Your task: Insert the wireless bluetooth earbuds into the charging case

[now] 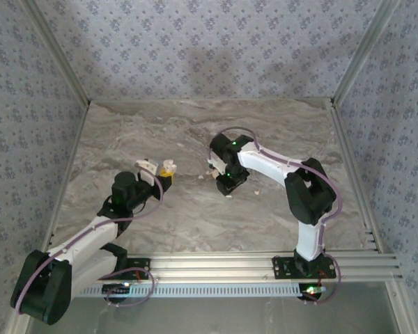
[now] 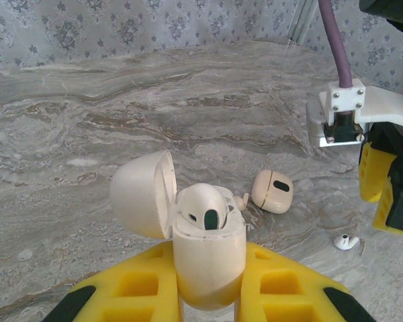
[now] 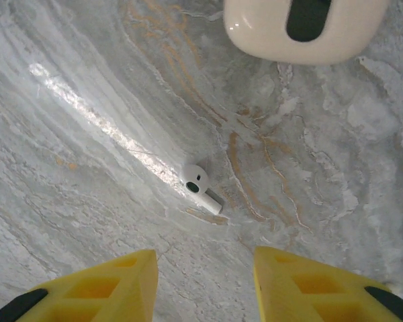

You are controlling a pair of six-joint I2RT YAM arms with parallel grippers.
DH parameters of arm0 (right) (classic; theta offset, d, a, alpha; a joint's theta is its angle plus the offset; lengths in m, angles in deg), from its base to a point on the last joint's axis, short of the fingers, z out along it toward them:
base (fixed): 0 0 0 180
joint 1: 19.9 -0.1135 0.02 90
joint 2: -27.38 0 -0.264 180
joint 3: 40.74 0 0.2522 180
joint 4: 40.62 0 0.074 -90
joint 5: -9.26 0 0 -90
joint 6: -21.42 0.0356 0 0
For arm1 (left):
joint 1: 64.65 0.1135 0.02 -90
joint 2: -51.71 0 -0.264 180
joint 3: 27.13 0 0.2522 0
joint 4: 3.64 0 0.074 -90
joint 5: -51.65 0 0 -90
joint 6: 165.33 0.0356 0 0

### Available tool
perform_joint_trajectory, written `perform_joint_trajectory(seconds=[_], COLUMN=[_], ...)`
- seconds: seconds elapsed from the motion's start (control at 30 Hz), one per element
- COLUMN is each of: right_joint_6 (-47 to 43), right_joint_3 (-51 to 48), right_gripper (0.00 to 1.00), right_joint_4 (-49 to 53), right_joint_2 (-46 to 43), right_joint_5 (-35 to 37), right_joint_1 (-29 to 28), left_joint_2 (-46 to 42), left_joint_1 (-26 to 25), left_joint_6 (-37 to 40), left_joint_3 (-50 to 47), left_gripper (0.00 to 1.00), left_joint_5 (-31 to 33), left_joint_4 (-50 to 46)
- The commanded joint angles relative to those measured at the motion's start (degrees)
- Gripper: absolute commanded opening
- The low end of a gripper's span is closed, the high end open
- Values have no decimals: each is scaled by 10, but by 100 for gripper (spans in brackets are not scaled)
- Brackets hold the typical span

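Left end effector (image 2: 208, 285): closed on the charging case (image 2: 208, 251), yellow fingers (image 2: 138, 288) clamping the lower body from both sides. Case upright, lid (image 2: 142, 194) swung open toward 10 o'clock. Seated earbud (image 2: 203, 204), white with a dark oval, sits in the top opening.

Right end effector (image 3: 205, 268): partly open, holding nothing, touching nothing. Loose earbud (image 3: 200, 188) lies on the counter (image 3: 87, 168) at 12 o'clock from the gap between its fingers, clear of both, stem pointing to about 4 o'clock.

A separate cream piece (image 3: 305, 27) with a dark slot is at 1 o'clock, cut by the top frame edge.

Left wrist view: cream piece (image 2: 273, 190) is on the counter at 2 o'clock from the case, near it. Loose earbud (image 2: 346, 241) is at 3 o'clock, just beside the right end effector (image 2: 383, 194).

Top view: left arm runs from its base toward 1 o'clock, low and stretched, left end effector (image 1: 166, 170) left of centre. Right arm rises to an elbow at 12 o'clock, forearm goes toward 10 o'clock, wrist folds down, right end effector (image 1: 226, 186) pointing at the counter.
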Motion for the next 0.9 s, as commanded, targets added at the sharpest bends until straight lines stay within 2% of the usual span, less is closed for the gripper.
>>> perform_joint_trajectory(seconds=[0.0,0.43,0.87], right_joint_6=[-50,-72,-6], right_joint_3=[25,43,25], right_gripper=[44,47,43], right_joint_4=[32,8,-41], right_joint_2=[23,81,85], right_joint_5=[33,0,37], right_joint_1=[-13,-17,8], left_joint_2=[-7,-4,1], left_joint_1=[4,4,5], left_joint_6=[7,10,11], left_joint_3=[17,22,24], left_gripper=[12,12,12], left_joint_5=[-13,-14,-13], left_joint_4=[9,4,6])
